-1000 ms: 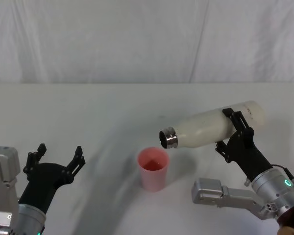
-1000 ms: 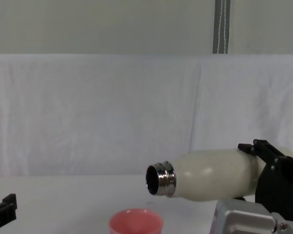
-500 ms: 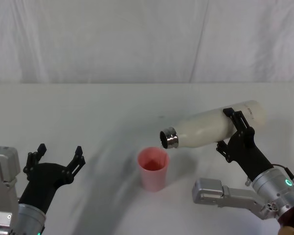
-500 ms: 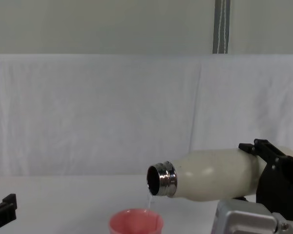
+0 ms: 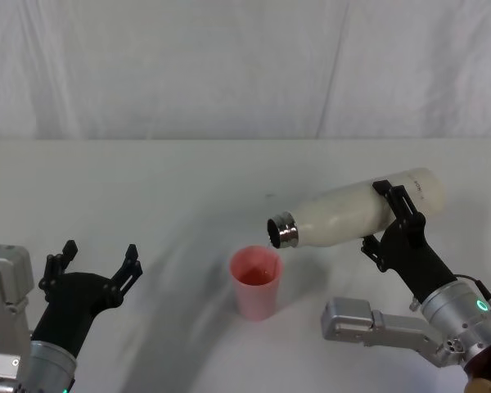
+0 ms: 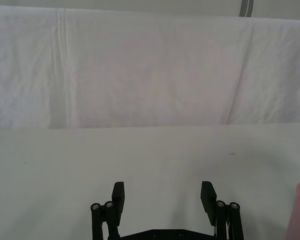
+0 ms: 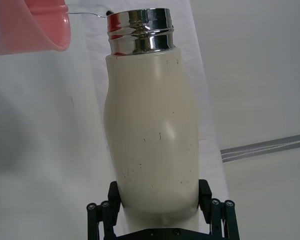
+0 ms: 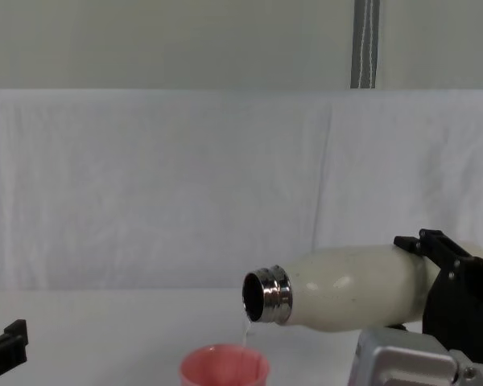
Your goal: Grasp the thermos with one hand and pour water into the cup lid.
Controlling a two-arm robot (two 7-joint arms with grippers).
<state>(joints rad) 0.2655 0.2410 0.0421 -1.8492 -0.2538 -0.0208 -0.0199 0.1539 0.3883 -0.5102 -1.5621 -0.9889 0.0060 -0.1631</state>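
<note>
Thermos [image 5: 352,214] tilted in right hand [image 5: 395,221] grip, trickling into cup lid [image 5: 256,282]; lettering unreadable.

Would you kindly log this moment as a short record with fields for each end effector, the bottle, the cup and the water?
right end effector: shut on the thermos near its base, holding it above the table
thermos: tipped nearly level, steel neck lowest and just over the cup lid's rim
cup lid: pink, upright on the table, below the neck
water: thin stream falling from the neck into the cup lid
left end effector: open, idle at the robot's left, apart from both things
</note>
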